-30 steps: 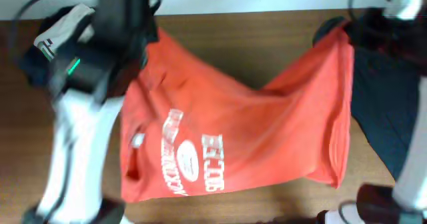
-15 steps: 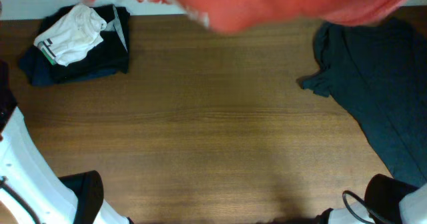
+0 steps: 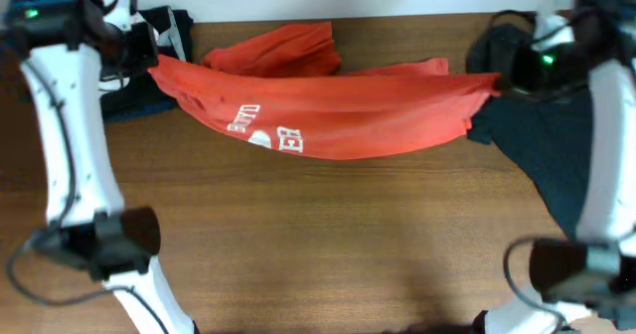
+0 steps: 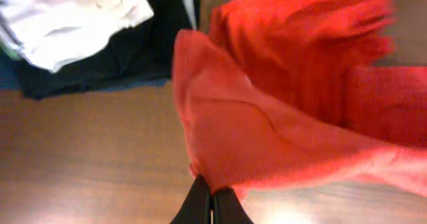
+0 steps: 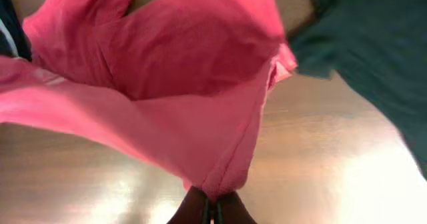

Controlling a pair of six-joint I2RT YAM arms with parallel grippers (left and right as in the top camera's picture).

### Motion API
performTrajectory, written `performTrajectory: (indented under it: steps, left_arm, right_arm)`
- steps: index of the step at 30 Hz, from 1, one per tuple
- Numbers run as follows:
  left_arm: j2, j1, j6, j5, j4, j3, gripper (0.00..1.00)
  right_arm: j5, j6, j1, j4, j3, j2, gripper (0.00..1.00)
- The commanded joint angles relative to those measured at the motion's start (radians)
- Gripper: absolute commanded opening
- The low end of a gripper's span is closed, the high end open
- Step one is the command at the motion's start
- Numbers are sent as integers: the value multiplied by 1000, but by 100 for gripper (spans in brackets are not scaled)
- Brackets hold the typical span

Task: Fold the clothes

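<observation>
Change: half a second ago the red-orange T-shirt (image 3: 348, 115) was a blur at the frame's top edge. Now it stretches as a band across the far part of the table (image 3: 318, 245).
Left gripper (image 3: 149, 64): clenched on the shirt's left end.
Right gripper (image 3: 495, 81): clenched on its right end.
Edges: the left end overlaps the pile of folded garments (image 4: 73, 31); the right end overlaps the dark grey T-shirt (image 3: 561, 165).
Open room: brown wood shows from the shirt's lower edge to the near side.
Overhead only: white lettering (image 3: 263, 130).
Wrist views only: fingertips pressed together on bunched fabric.
</observation>
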Motion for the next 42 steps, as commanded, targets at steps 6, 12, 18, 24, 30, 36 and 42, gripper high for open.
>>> performTrajectory:
  steps: [6, 12, 18, 24, 30, 36, 42]
  left_arm:
    - [-318, -11, 12, 4, -160, -5, 0]
    - [-585, -6, 12, -27, -160, -412, 0]
    - [-789, -6, -7, -24, -156, -764, 2]
    - [-777, -6, -11, -45, -142, -768, 77]
    - [-766, -6, -22, -15, -124, -827, 77]
    - [-766, -6, -77, 27, 102, -1155, 77]
    - [-765, -6, -77, 26, 171, -1221, 77]
  right_arm:
    - [93, -17, -14, -115, -58, -336, 5]
    - [97, -18, -14, -114, -437, -560, 8]
    - [86, -10, -14, -115, -566, -595, 18]
    - [35, -14, -5, -69, -766, -595, 64]
    - [-92, 79, 113, 266, -1090, -581, 64]
    - [-22, 166, 161, 403, -1201, -475, 63]
    - [10, 213, 161, 548, -1315, -313, 53]
